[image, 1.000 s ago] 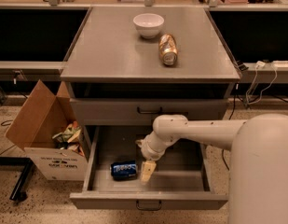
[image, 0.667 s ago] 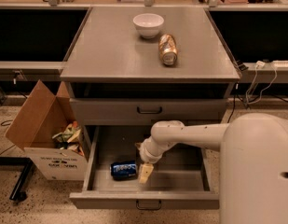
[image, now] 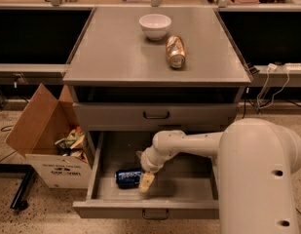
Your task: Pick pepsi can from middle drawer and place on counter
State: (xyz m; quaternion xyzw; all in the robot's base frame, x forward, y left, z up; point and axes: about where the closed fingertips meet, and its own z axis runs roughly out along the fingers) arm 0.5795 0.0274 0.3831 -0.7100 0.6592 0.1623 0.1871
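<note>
My gripper (image: 146, 182), fully open, had edged left in the drawer (image: 184, 186) to just beside the can (image: 128, 178), unmoved near the front-left corner, so grasping seemed next.

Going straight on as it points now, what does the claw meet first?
The claw, low in the middle drawer, would probably meet its floor beside the pepsi can, perhaps the can itself; depth is unclear.

Nothing reads clearly: white lettering on the small blue soda can (image: 127, 177), gripper (image: 146, 182) just right of it; dark print on the brown cardboard box (image: 66, 171).
</note>
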